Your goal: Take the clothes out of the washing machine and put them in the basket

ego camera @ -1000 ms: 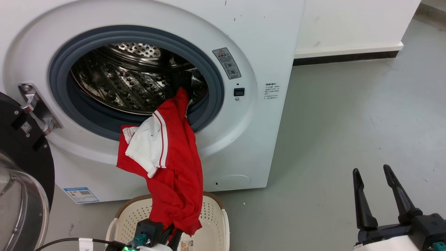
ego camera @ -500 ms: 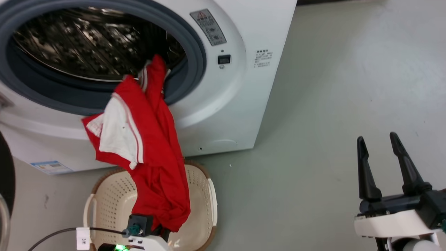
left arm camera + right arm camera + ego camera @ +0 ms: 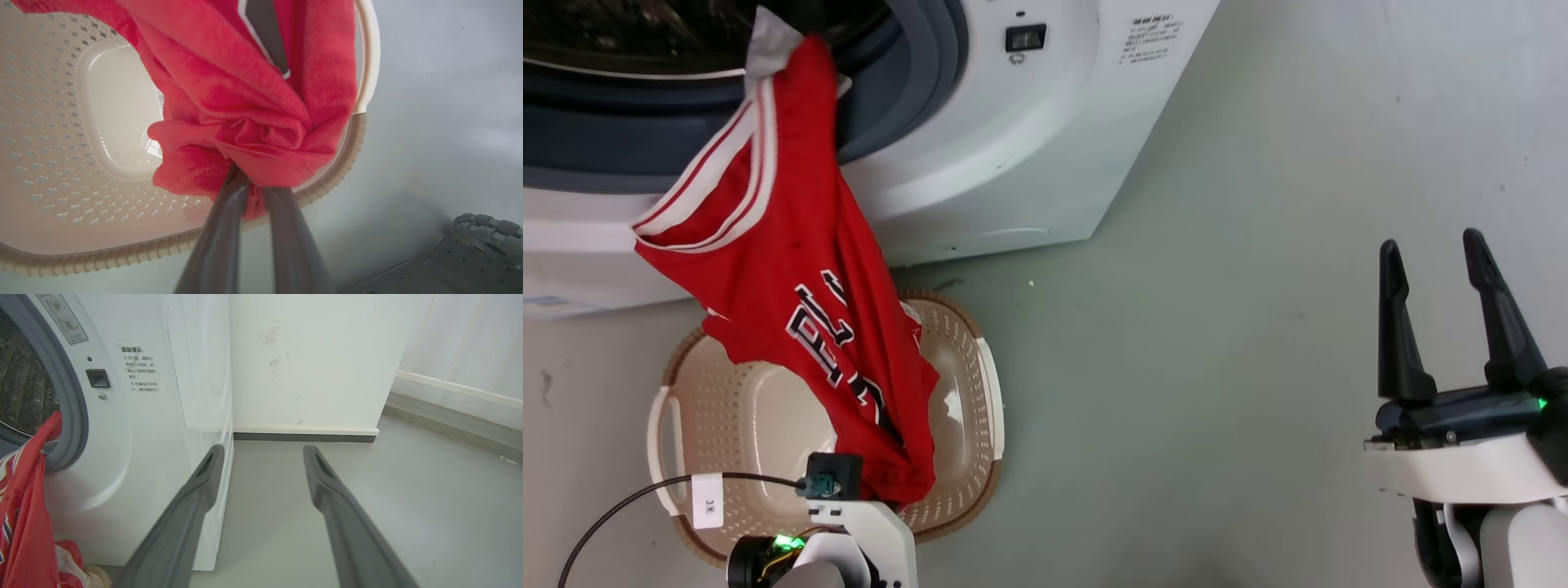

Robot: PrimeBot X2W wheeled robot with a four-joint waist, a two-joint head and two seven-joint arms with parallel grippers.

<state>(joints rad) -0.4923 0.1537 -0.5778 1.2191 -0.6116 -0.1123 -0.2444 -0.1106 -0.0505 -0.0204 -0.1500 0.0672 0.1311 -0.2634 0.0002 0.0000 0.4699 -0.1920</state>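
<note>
Over the perforated cream basket [image 3: 990, 392], your left tool [image 3: 251, 185] pinches the soft red clothes [image 3: 792, 278], which trail from the washing machine [image 3: 1013, 163] porthole; your right tool [image 3: 1431, 241] gapes, holding nothing

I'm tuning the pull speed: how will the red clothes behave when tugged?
Probably floppy: the clothes drape in loose folds from the washing machine to the left gripper. Likely light, since a pinched corner carries them.

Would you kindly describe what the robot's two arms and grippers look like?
The left gripper and right gripper each have two long, tapering dark fingers on a black base and white wrist shell. Each wrist shows a green light. A black cable with a white tag plugs into a teal connector at the left wrist.
</note>
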